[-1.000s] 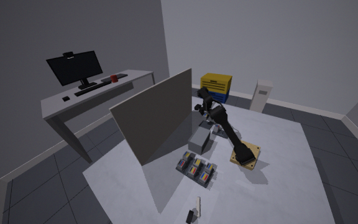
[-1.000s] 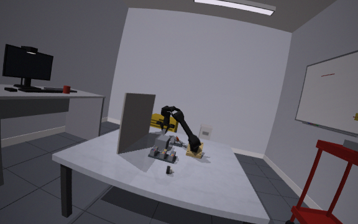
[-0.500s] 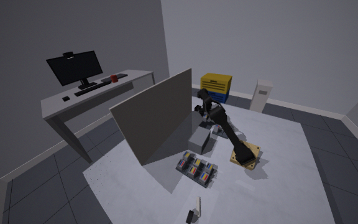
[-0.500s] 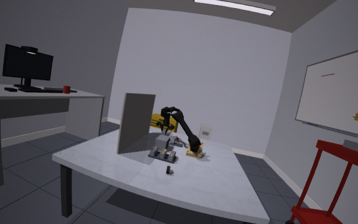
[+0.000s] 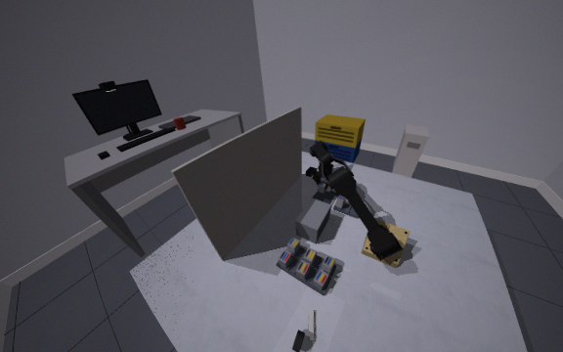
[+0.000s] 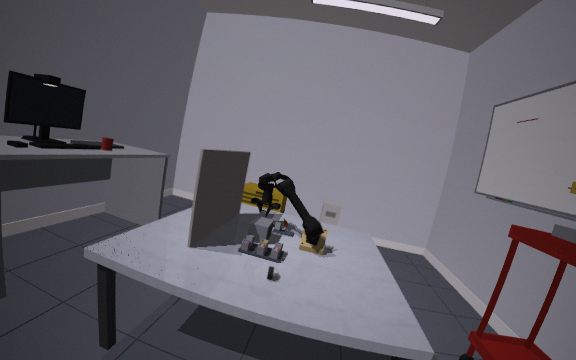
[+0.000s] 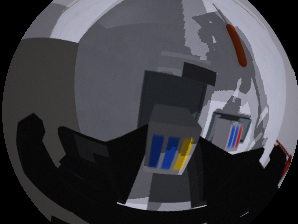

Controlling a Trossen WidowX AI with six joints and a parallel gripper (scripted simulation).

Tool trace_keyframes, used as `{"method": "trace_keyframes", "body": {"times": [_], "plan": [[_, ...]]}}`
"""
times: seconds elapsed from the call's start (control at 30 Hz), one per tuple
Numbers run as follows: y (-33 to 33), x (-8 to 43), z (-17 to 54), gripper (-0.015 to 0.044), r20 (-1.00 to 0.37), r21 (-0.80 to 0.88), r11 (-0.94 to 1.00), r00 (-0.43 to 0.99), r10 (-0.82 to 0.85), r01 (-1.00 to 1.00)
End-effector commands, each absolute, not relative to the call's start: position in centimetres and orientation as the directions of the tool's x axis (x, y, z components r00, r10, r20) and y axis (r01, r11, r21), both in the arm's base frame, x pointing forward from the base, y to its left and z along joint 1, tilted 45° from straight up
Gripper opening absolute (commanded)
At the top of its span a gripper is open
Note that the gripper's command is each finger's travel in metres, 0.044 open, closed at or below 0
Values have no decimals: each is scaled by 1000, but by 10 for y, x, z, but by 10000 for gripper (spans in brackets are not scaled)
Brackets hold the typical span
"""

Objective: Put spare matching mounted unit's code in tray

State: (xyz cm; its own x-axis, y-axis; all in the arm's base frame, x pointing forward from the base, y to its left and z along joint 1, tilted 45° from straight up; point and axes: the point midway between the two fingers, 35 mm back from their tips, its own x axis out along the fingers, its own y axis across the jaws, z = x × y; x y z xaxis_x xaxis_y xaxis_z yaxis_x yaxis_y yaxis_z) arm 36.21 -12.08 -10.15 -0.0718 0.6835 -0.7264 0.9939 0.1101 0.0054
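My gripper point(image 5: 323, 185) point(image 6: 266, 212) is shut on a grey unit point(image 7: 172, 116), whose face shows two blue stripes and one yellow. In the wrist view the unit overlaps the near part of a dark rectangular tray point(image 7: 170, 89); the height between them cannot be told. Another unit point(image 7: 228, 134) point(image 5: 342, 200), with blue, blue and red stripes, sits in a dark holder just right of the tray in the wrist view. A rack point(image 5: 306, 283) point(image 6: 263, 256) of several striped spares stands nearer the top camera. The printed code cannot be read.
A tall upright panel point(image 5: 247, 191) point(image 6: 220, 200) stands beside the arm. A grey box point(image 5: 313, 221) point(image 6: 263, 227) lies between the gripper and the rack. An orange-handled tool point(image 7: 237, 46) lies beyond the holder. A small pale stand with a black end point(image 5: 312, 324) is in front of the rack.
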Motion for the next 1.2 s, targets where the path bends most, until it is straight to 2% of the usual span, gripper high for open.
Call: {"method": "trace_keyframes", "body": {"times": [0.0,1.17], "plan": [[-116,361,-104,0,-722,1,109,-75,688,994],[-98,356,-121,0,-720,1,111,-76,689,994]]}}
